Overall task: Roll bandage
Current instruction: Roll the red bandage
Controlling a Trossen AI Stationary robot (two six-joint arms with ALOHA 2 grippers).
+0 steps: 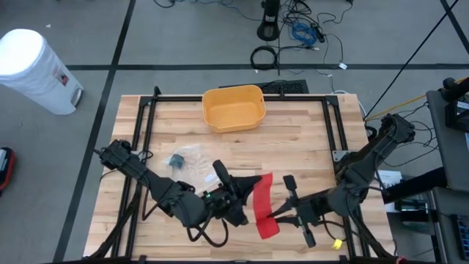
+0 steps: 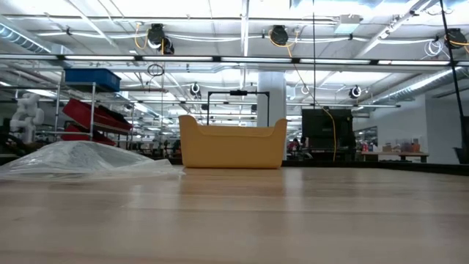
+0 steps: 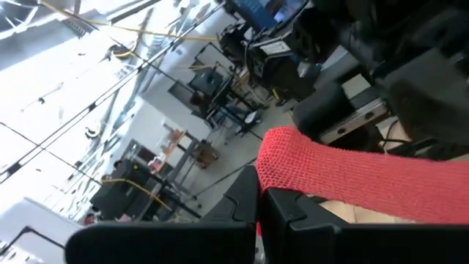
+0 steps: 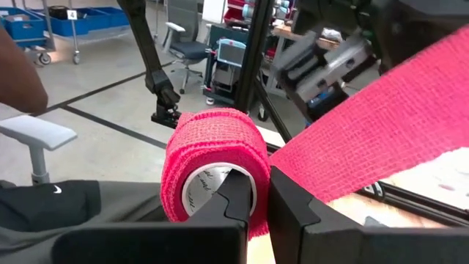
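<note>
from above i see the red bandage [image 1: 264,207] stretched as a flat strip between my two grippers, held up over the near part of the wooden table [image 1: 293,139]. it is a bright red, coarse woven crepe with a visibly knitted texture and soft, slightly frayed edges.

the right gripper [image 4: 261,194] has its fingers closed on the rolled end: one finger sits inside the white cardboard core and the other presses on the outer wrap, so the roll is pinched through its wall. the roll is thick, with several layers wound on, and the loose tail leaves it and runs off taut and wide toward the other arm.

the left gripper [image 3: 258,202] is clamped shut on the free end of the strip, the fabric coming out from between its fingertips and bending slightly as it goes.

further back on the table sits a yellow bin [image 1: 233,107], and to its left a crumpled clear plastic bag [image 1: 192,156] with a small dark item [image 1: 176,161] on it. the level view shows only the bin and the bag; neither arm reaches into it.
</note>
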